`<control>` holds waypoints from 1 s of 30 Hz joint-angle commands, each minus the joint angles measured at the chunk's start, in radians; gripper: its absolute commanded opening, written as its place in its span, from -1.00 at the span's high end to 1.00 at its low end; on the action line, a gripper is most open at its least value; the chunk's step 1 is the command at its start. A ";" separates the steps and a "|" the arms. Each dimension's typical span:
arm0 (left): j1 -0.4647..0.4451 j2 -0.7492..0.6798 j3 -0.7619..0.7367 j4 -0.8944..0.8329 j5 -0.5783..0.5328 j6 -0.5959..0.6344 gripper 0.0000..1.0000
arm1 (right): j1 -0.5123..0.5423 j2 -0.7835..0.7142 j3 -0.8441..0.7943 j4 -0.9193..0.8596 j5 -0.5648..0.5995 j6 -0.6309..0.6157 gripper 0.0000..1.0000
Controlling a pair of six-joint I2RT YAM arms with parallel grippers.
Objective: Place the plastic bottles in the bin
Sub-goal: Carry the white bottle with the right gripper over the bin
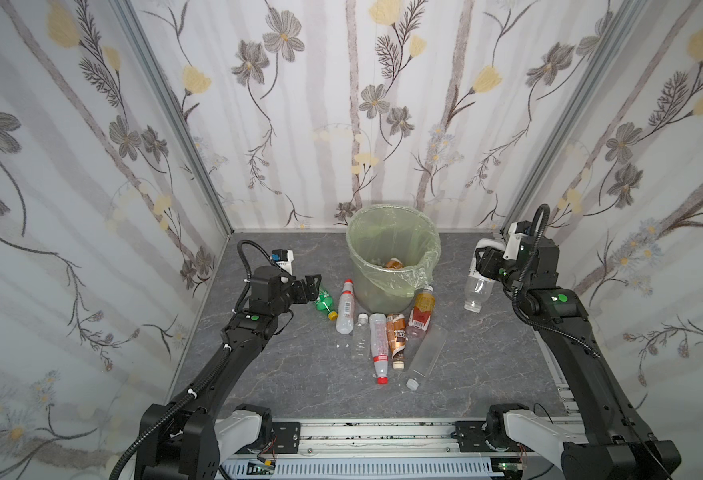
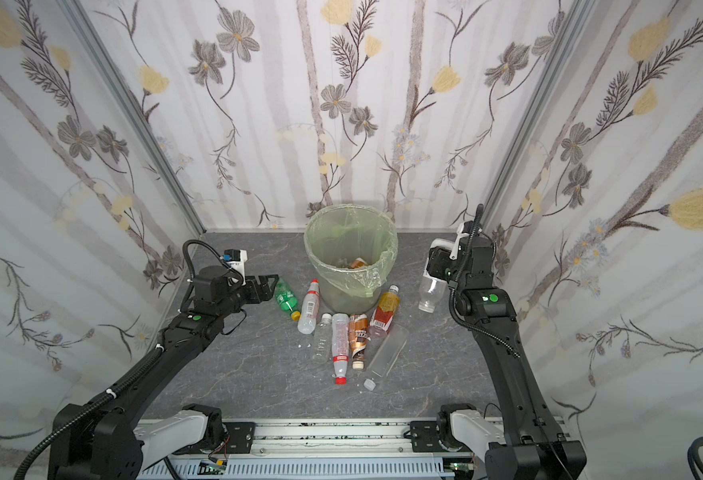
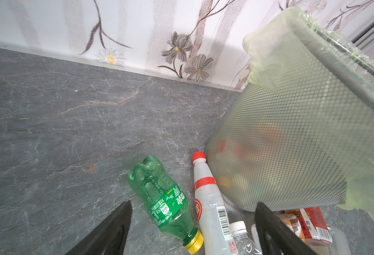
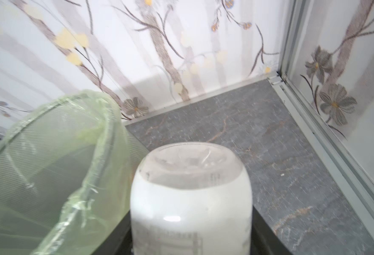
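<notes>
Seven plastic bottles [image 1: 378, 340] lie before the bin [image 1: 372, 286]. Right claw [image 1: 480, 266], clamped on a white-labelled bottle [image 1: 475, 293], holds it high beside the rim, probably for dropping; left claw [image 1: 314, 287], spread apart, hovers over the green bottle [image 1: 324, 302].

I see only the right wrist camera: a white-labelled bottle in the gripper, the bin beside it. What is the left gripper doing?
Observer: The left gripper is open and empty, close to a green bottle that lies to the left of the bin in both top views.
Operator: Is the bin empty? I see only its bag.
Observer: No. In both top views an orange-brown bottle lies inside it.
</notes>
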 commanded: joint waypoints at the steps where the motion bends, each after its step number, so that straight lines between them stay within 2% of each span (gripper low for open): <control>1: 0.003 -0.004 0.009 0.012 -0.003 -0.018 -0.78 | 0.002 0.020 0.047 0.089 -0.110 -0.006 0.01; 9: 0.004 -0.005 0.011 0.009 0.002 -0.026 -0.78 | 0.011 0.071 0.115 0.251 -0.332 0.062 0.04; 14: 0.003 0.007 0.020 0.008 0.019 -0.031 -0.80 | 0.045 0.158 0.186 0.307 -0.473 0.091 0.04; 23: 0.003 0.000 0.022 0.002 0.013 -0.029 -0.87 | 0.142 0.299 0.316 0.357 -0.483 0.121 0.03; 30: 0.003 -0.002 0.017 -0.001 0.011 -0.026 -0.88 | 0.167 0.366 0.331 0.469 -0.462 0.223 0.02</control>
